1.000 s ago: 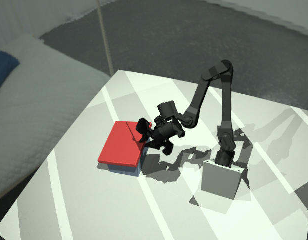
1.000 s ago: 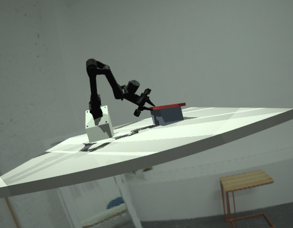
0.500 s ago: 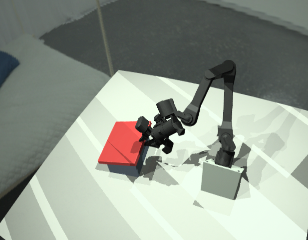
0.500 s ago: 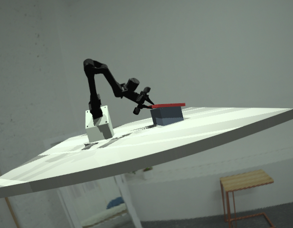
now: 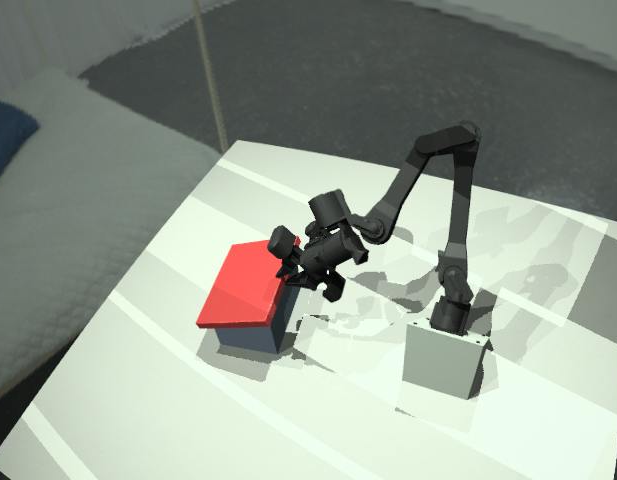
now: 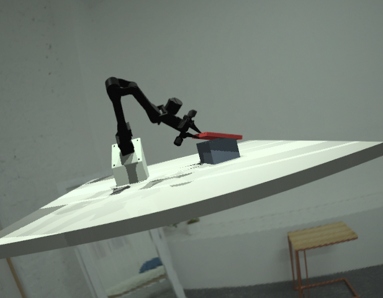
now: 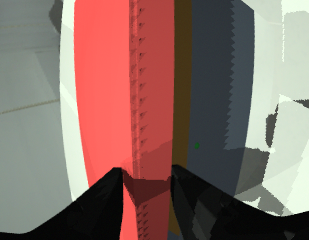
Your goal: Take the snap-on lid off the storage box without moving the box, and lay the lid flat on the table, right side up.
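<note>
The red lid is right side up over the dark blue-grey storage box, which stands on the table. The lid's edge on the arm's side is raised, with a narrow gap above the box wall; its far side is low at the box's top, and contact there is hard to tell. A brown band shows between lid and box in the wrist view. My gripper is shut on the lid's rim on the arm's side.
The pale base block under the arm stands on the table, on the arm's side of the box. A bed lies beyond the table edge in the top view. A small wooden side table stands on the floor.
</note>
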{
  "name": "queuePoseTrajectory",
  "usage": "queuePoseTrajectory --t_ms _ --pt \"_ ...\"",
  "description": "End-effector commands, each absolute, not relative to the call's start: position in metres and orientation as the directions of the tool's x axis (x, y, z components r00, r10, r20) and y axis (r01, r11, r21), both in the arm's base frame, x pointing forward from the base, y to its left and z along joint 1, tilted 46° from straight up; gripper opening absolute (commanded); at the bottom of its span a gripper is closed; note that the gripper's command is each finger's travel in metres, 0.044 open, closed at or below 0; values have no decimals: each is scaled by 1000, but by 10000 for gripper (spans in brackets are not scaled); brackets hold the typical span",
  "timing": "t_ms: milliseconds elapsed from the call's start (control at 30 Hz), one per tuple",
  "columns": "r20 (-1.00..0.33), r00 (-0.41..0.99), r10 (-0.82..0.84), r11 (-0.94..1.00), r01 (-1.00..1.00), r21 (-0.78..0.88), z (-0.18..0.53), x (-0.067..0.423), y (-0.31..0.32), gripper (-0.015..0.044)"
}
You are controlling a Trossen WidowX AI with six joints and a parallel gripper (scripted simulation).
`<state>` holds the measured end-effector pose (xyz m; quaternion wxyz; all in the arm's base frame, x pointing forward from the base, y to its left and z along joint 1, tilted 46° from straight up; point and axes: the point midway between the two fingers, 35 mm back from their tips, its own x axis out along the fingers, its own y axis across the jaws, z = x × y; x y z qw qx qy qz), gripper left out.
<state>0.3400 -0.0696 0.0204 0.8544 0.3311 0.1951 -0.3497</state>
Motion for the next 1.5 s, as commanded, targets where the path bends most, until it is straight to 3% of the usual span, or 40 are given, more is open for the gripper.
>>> queuePoseTrajectory --t_ms 0,1467 --pt "-555 688 -467 539 719 439 28 345 -64 0" --pt "-555 690 -465 537 718 442 64 387 -23 0"
